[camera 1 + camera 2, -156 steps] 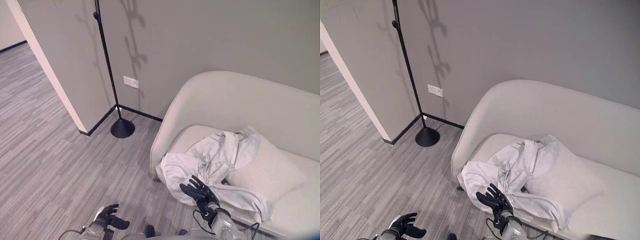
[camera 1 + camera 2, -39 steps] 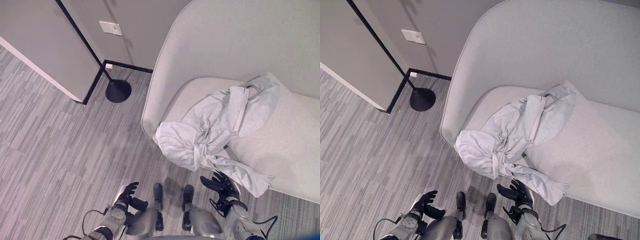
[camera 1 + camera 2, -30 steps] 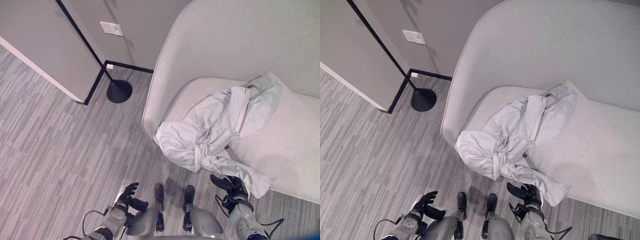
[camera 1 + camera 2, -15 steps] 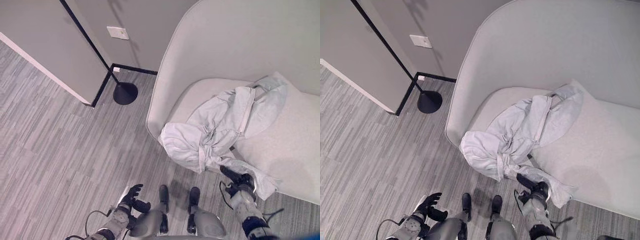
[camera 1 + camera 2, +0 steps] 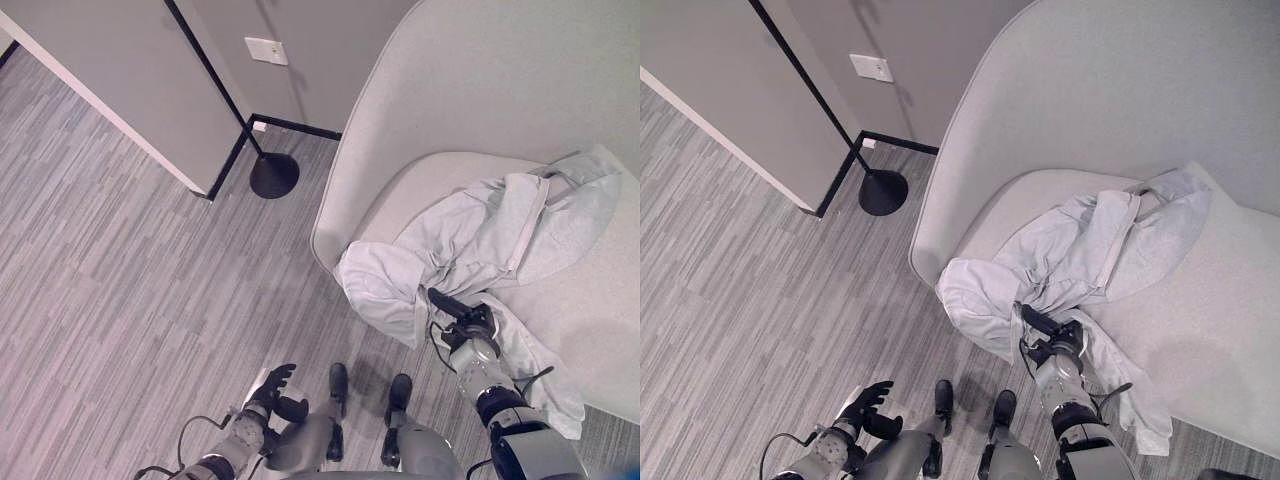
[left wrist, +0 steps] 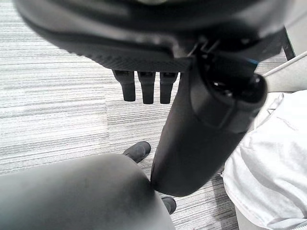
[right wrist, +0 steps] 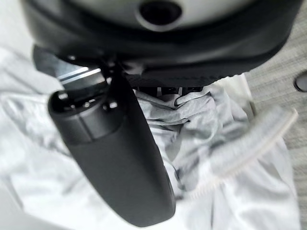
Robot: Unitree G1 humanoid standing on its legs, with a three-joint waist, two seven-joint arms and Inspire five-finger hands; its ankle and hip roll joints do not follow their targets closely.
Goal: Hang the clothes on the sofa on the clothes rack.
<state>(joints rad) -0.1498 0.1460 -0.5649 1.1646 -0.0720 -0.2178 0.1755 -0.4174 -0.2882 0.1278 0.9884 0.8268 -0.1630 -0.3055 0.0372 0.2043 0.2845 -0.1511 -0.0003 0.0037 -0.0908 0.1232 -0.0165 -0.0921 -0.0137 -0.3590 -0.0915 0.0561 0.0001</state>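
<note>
A light grey jacket [image 5: 500, 225] lies crumpled on the seat of the pale sofa [image 5: 470, 90], with one sleeve trailing over the front edge. My right hand [image 5: 462, 318] rests on the bunched middle of the jacket, open. In the right wrist view its straight thumb [image 7: 115, 158] lies over the folds of cloth [image 7: 249, 158]. The clothes rack shows as a thin black pole on a round base [image 5: 273, 175], standing at the wall left of the sofa. My left hand [image 5: 272, 388] hangs low over the floor, open and holding nothing, fingers [image 6: 146, 88] straight.
A wall corner with a dark skirting board [image 5: 225, 165] juts out just left of the rack base. A white wall socket [image 5: 265, 50] sits behind the pole. Grey striped carpet [image 5: 120, 260] spreads between the sofa and the wall.
The camera has shifted. My right hand has gone from the trailing sleeve at the sofa's front edge down onto the bunched middle of the jacket. The left hand stays low.
</note>
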